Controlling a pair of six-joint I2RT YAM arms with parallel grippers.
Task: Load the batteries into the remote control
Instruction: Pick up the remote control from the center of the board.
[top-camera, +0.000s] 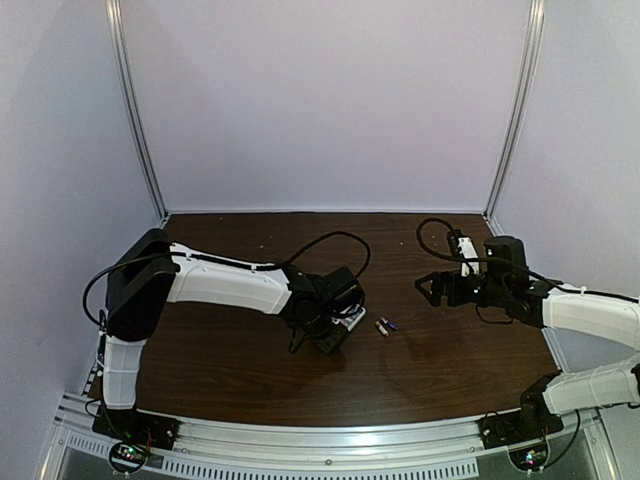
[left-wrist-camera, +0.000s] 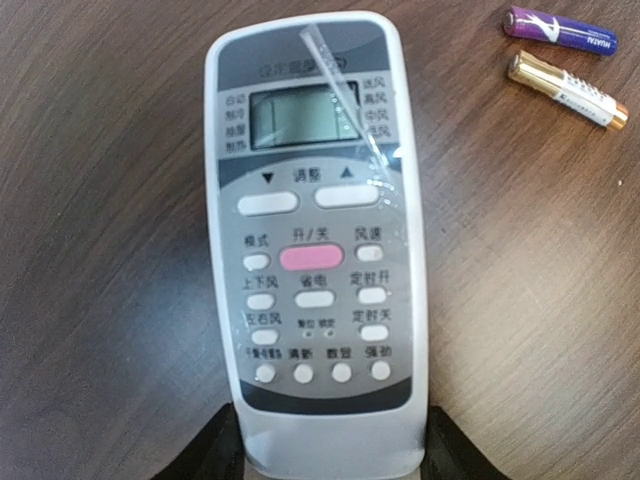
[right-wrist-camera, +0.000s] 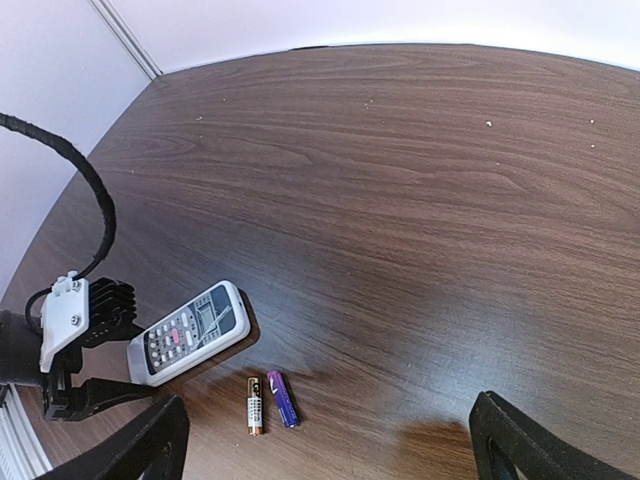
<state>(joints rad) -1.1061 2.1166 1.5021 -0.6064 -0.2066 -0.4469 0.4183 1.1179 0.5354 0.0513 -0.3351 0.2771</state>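
L pincer (left-wrist-camera: 330, 462): we see its dark fingers (left-wrist-camera: 212, 452) on either side of the remote's near end, tight to both edges. They grip it.
Remote control (left-wrist-camera: 315, 250): btwn the L pincer's fingers at its button end. It is held face up a little off the wood table (left-wrist-camera: 100, 200), w/ its screen (left-wrist-camera: 300, 118) at the end away from the pincer.
Clear strip (left-wrist-camera: 345, 100): runs slantwise over the screen, ahead of the L pincer.
Gold-brown battery (left-wrist-camera: 565, 90): ahead & right of the L pincer, off the remote's screen-end corner, on the table and apart from the remote.
Purple battery (left-wrist-camera: 560, 30): just beyond the gold one, a bit farther from the L pincer. Roughly parallel to it, w/ a small gap.
R pincer (right-wrist-camera: 330, 420): jaws wide, w/ only bare table btwn the fingers (right-wrist-camera: 140, 450).
From the R pincer: both batteries lie ahead, left of centre, side by side. The remote is further left, w/ the L pincer at its far-left end.
Top view: the pincers are well apart, w/ the batteries btwn them, nearer the L one.
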